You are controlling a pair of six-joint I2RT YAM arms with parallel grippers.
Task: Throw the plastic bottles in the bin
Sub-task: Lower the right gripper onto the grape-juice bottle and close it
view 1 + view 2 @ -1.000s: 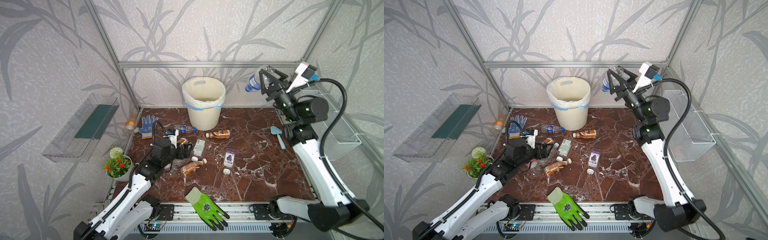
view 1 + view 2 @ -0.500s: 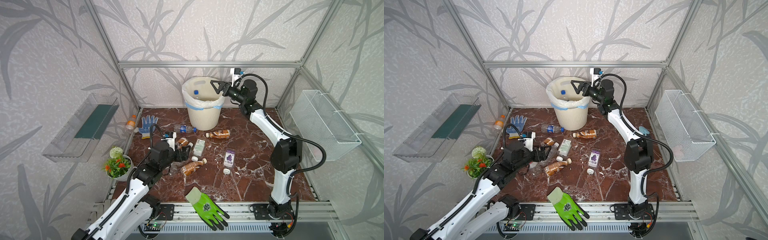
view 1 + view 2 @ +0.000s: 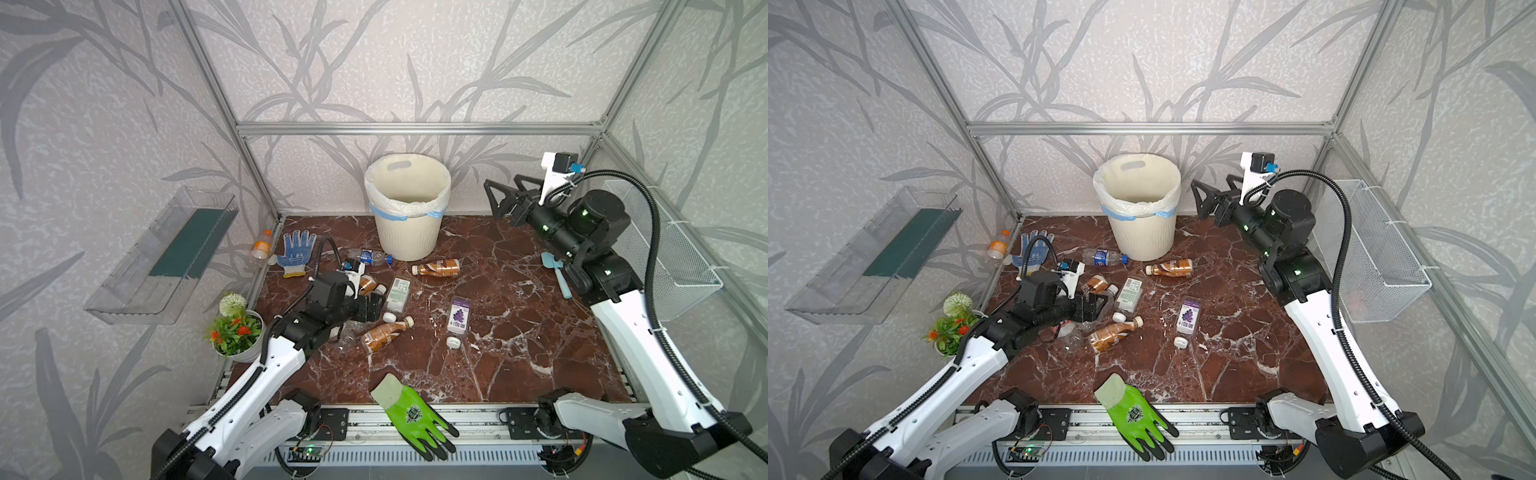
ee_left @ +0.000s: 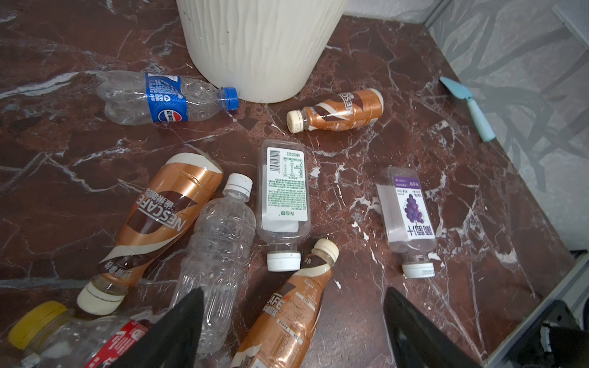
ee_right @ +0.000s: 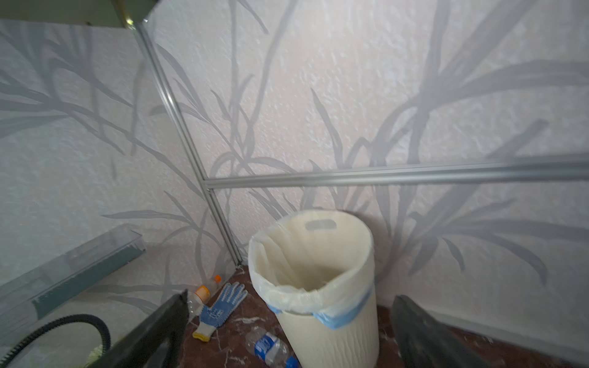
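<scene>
Eight-odd plastic bottles (image 4: 216, 242) lie near 9 o'clock, bin (image 3: 409, 237) at 12. Left gripper (image 4: 292, 296) jaws apart above them; right gripper (image 5: 290, 294) apart, empty. Risk: crowded pile, closing pinches two or squirts one away.

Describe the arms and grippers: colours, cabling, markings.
White links, black joints on left arm, right arm. Black triangular fingers on left gripper, right gripper. Black ribbed cable hose on each; white wrist camera brackets; green joint lights and blue plug on the right.
</scene>
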